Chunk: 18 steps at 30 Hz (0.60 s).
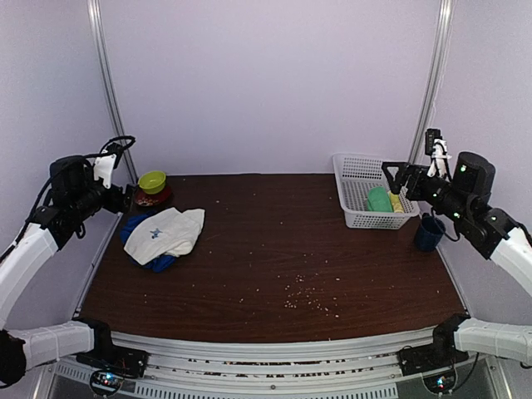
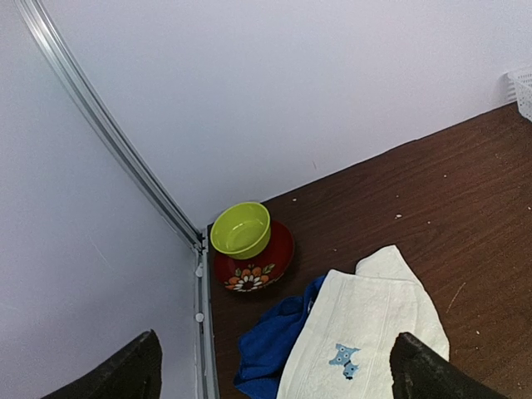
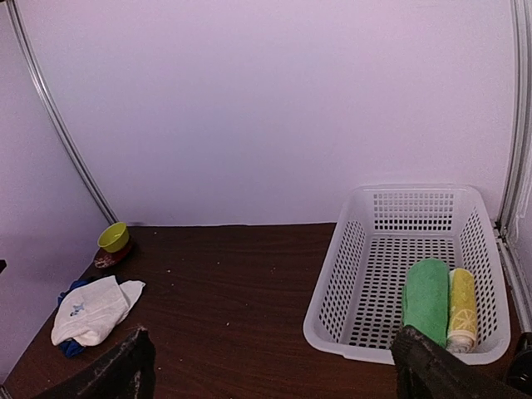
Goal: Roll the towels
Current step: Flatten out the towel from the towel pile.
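Note:
A cream-white towel (image 1: 172,232) with a small blue mark lies crumpled at the table's left side, draped over a royal blue towel (image 1: 133,226) that pokes out beneath it. The left wrist view shows the white towel (image 2: 370,328) and the blue towel (image 2: 274,337) just below the camera. My left gripper (image 1: 125,199) hovers above and to the left of the pile, open and empty, its fingertips (image 2: 137,370) wide apart. Far to the right, my right gripper (image 1: 395,176) hangs open over the basket, holding nothing. The right wrist view shows the white towel (image 3: 91,309) small at far left.
A lime-green bowl (image 1: 152,180) sits in a red flowered bowl (image 1: 155,199) at the back left corner, just behind the towels. A white mesh basket (image 1: 357,157) at the back right holds a green roll (image 1: 380,199) and a yellow roll (image 1: 396,202). A dark blue cup (image 1: 430,233) stands beside it. Crumbs dot the tabletop.

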{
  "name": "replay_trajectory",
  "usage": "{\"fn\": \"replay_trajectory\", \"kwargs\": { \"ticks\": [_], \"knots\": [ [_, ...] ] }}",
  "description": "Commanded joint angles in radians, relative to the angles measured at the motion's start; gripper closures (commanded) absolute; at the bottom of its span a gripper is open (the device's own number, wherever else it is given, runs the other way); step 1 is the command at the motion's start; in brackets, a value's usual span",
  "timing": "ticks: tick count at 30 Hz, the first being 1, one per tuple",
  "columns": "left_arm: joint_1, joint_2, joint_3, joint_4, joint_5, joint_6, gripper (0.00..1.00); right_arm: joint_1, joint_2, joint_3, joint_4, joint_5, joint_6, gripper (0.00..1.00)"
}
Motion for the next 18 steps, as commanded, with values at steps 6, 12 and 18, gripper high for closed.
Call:
{"fn": "replay_trajectory", "kwargs": {
  "ticks": [6, 12, 18],
  "knots": [
    [0.013, 0.084, -0.043, 0.091, 0.029, 0.089, 0.02, 0.015, 0.258, 0.013, -0.001, -0.086, 0.038, 0.0],
    [0.015, 0.199, -0.055, 0.066, 0.065, 0.14, 0.02, 0.054, 0.432, 0.038, -0.033, 0.026, 0.014, 0.0],
    [0.015, 0.33, -0.045, 0.066, 0.063, 0.151, 0.02, 0.147, 0.524, 0.037, -0.028, 0.176, 0.006, 0.0]
  ]
}}
